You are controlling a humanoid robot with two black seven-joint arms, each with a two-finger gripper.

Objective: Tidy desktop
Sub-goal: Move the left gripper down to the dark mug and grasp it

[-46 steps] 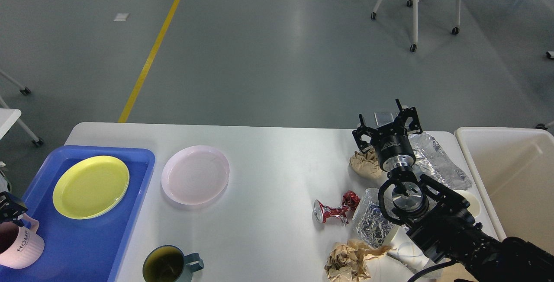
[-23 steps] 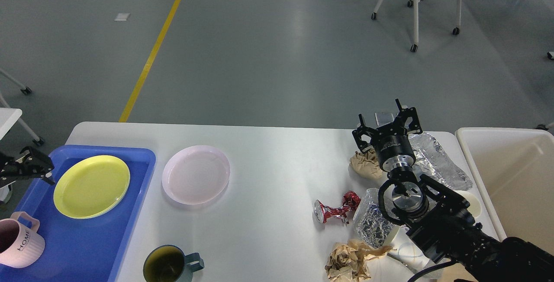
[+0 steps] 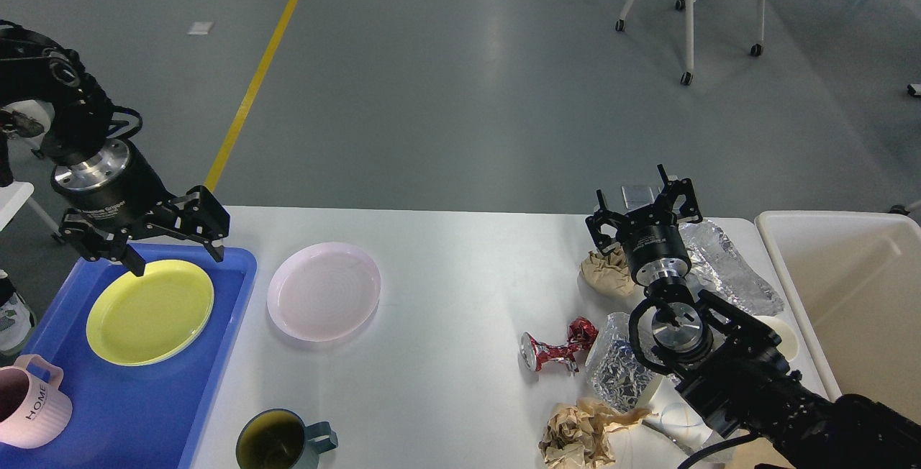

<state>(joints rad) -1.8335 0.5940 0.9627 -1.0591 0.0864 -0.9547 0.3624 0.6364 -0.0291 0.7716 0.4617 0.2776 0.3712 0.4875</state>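
Both tools open above the cluttered desk

The left tool [image 3: 176, 257] is hovering released over the yellow plate [image 3: 150, 311] in the blue tray [image 3: 137, 411]. The right tool [image 3: 642, 208] is hovering released above the brown paper wad [image 3: 606, 271] and foil [image 3: 727, 267]. The desk [image 3: 446, 296] is spanning the lower view, carrying a pink plate [image 3: 324, 290].

The white desktop [image 3: 446, 267] carries a blue plastic tray [image 3: 137, 397] at its left edge. Just right of the tray lies a pink plate [image 3: 324, 290]. A dark green mug [image 3: 279, 444] stands at the near edge. On the right side lie a crushed red can [image 3: 557, 348], crumpled foil [image 3: 727, 267], a second foil piece [image 3: 617, 372] and two brown paper wads [image 3: 608, 271] [image 3: 579, 433].
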